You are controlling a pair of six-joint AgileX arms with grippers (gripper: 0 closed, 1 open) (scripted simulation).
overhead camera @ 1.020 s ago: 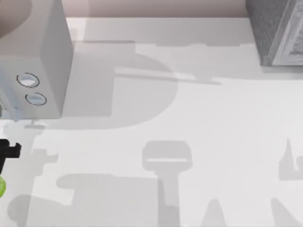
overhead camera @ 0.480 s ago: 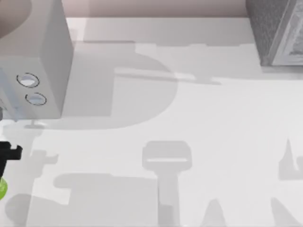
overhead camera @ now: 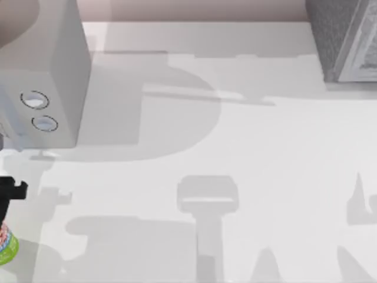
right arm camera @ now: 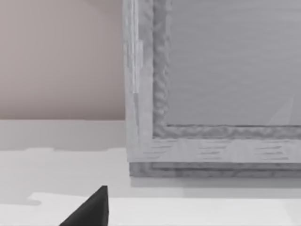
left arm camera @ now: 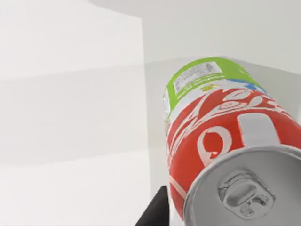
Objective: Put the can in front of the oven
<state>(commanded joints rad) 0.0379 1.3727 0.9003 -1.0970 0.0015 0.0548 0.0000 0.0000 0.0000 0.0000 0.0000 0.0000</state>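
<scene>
At the top view's lower left edge, the left gripper [overhead camera: 6, 194] hangs above the glossy cylindrical can [overhead camera: 6, 246]; its grip cannot be told. The textured, boxy oven [overhead camera: 44, 71] sits upper right.

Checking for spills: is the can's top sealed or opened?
Sealed. In the left wrist view the can shows its pull tab lying flat on an unbroken silver lid.
</scene>
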